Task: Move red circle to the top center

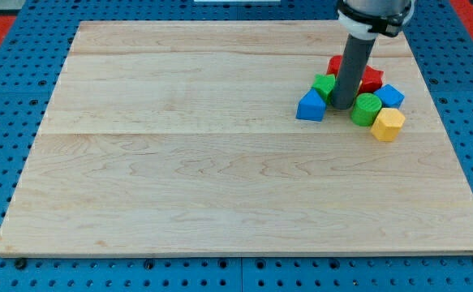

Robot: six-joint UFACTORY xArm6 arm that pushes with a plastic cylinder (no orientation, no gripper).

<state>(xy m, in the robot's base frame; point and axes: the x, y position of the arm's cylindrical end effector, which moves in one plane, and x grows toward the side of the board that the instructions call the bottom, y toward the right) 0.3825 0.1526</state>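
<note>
My tip sits amid the cluster — red circle behind it; heading unreadable, no pincer visible.

The dark straight rod stood in front of the block cluster, and the arm's housing above it was cut off by the view's top edge. Behind the rod, two separate red blocks showed in part, a star-shaped one at the rod's 2 o'clock and a rounded one at its 11 o'clock. A green block at the rod's 9 o'clock was partly covered too. My tip sat among the blocks; any contact there was too small to judge.
</note>
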